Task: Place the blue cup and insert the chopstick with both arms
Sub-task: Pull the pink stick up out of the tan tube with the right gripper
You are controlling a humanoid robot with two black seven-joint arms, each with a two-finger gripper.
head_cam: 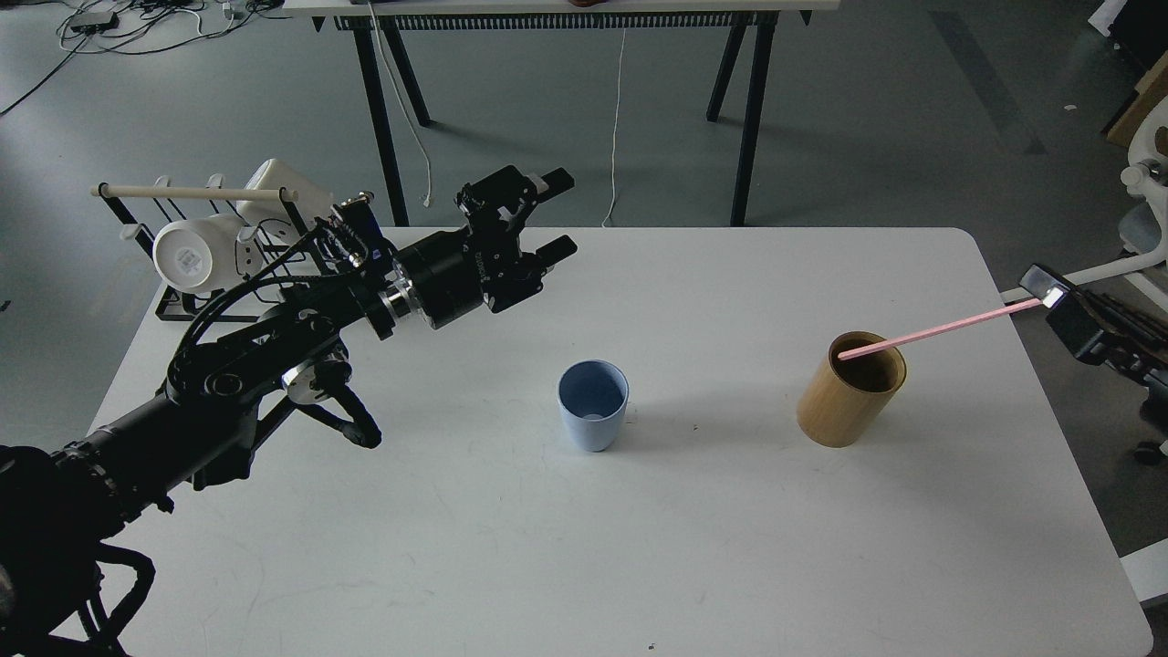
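The blue cup (593, 403) stands upright and empty near the middle of the white table (639, 547). A pale-pink chopstick (940, 330) slants from the mouth of a tan bamboo cylinder (850, 391) up to my right gripper (1048, 294) at the right edge, which is shut on its outer end. The chopstick's lower tip lies at the cylinder's rim. My left gripper (557, 214) is open and empty, held above the table's back left, well left of and behind the cup.
A black wire rack (196, 265) with white mugs (192, 257) and a pale wooden dowel (196, 192) stands at the table's back left corner. A second table's black legs (748, 119) are behind. A white chair base (1086, 278) is at the right.
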